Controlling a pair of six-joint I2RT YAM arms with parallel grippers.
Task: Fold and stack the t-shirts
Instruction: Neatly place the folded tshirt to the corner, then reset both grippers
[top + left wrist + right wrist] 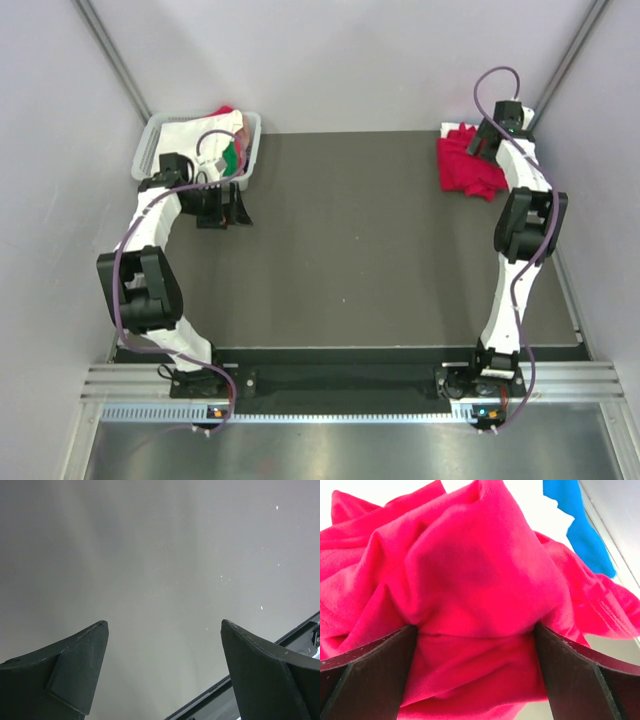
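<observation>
A crumpled bright red t-shirt lies at the far right corner of the dark table. My right gripper is down on it. In the right wrist view the gripper stands open, its dark fingers wide apart on either side of a bulge of the red t-shirt. Blue cloth and white cloth show beyond it. My left gripper hangs open just in front of the tub. In its wrist view the gripper has nothing between its fingers, only bare table top behind.
A pale plastic tub at the far left corner holds white cloth with red and green bits. Grey walls close in on three sides. A metal rail runs along the near edge by the arm bases.
</observation>
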